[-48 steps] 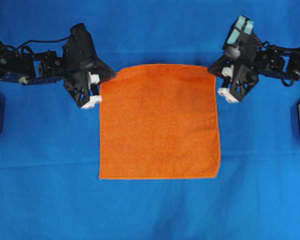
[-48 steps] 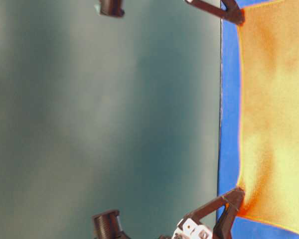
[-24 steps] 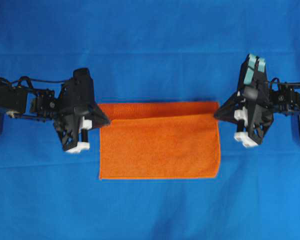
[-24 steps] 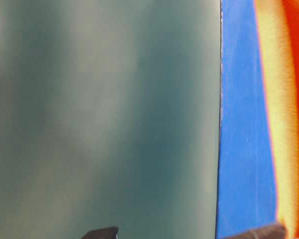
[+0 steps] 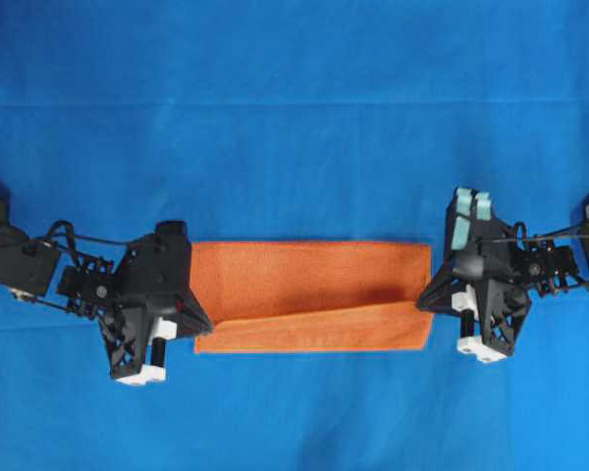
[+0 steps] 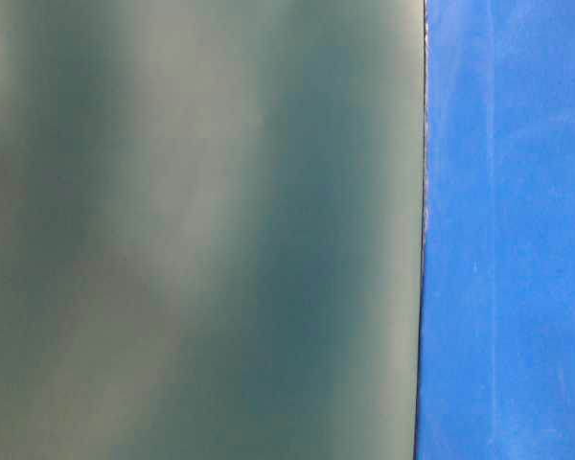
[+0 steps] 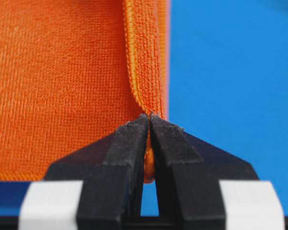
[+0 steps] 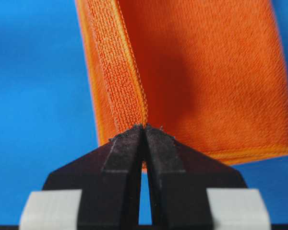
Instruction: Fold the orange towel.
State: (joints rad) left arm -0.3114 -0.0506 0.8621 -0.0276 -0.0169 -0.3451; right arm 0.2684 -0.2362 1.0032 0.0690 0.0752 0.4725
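Both arms are matt black, built from blocky motor housings joined by open, cut-out brackets, with thin black cables looping along their upper sides. The left gripper [image 5: 204, 325] ends in a wedge-shaped black frame whose truss-like side plates taper towards the tip, and a white block sits at its lower rear corner. The right gripper [image 5: 424, 299] has the same tapering black frame and white block, and carries two pale teal, ribbed pieces standing side by side on top. Seen from the wrist cameras, each black finger [image 7: 127, 143] is a dull, slightly rough wedge backed by a white rectangular carrier.
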